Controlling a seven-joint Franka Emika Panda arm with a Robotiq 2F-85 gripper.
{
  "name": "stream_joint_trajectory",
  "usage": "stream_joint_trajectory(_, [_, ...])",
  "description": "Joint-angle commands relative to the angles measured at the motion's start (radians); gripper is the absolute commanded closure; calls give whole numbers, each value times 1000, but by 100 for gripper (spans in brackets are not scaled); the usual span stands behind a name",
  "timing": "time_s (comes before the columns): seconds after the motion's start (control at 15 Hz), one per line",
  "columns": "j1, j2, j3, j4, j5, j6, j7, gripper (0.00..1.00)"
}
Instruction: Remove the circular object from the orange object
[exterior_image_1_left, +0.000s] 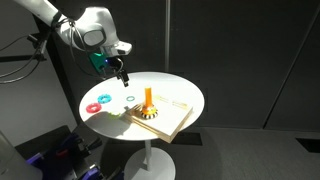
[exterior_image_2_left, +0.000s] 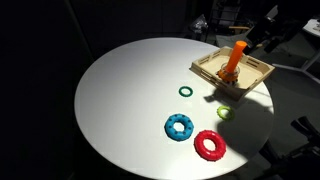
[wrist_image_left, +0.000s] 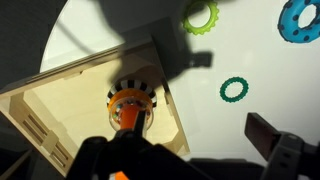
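Note:
The orange peg (exterior_image_1_left: 148, 97) stands upright on its round yellow-and-black striped base (exterior_image_1_left: 148, 113) on a pale wooden board (exterior_image_1_left: 172, 118). It shows in both exterior views (exterior_image_2_left: 236, 57) and in the wrist view (wrist_image_left: 130, 116). I see no ring on the peg. A small dark green ring (exterior_image_1_left: 130, 99) (exterior_image_2_left: 186, 91) (wrist_image_left: 234, 89) lies on the white table beside the board. My gripper (exterior_image_1_left: 122, 72) (wrist_image_left: 180, 150) is open and empty, and hovers above the table between the green ring and the board.
A blue ring (exterior_image_2_left: 179, 127), a red ring (exterior_image_2_left: 209, 145) and a yellow-green ring (exterior_image_2_left: 223, 112) lie on the round white table (exterior_image_2_left: 120, 100). The board (exterior_image_2_left: 232, 76) has raised rims and sits near the table's edge. The surroundings are dark.

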Motion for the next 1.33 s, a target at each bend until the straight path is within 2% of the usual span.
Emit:
stream_joint_trajectory(0.0, [6, 9, -6, 11, 1, -3, 0, 0])
stream_joint_trajectory(0.27, [10, 14, -5, 30, 2, -9, 1, 0])
stream_joint_trajectory(0.67, [-43, 92, -17, 41, -135, 102, 122, 0])
stream_joint_trajectory(1.13, [-39, 213, -69, 48, -223, 243, 225, 0])
stream_joint_trajectory(1.27, [-28, 238, -101, 47, -289, 276, 273, 0])
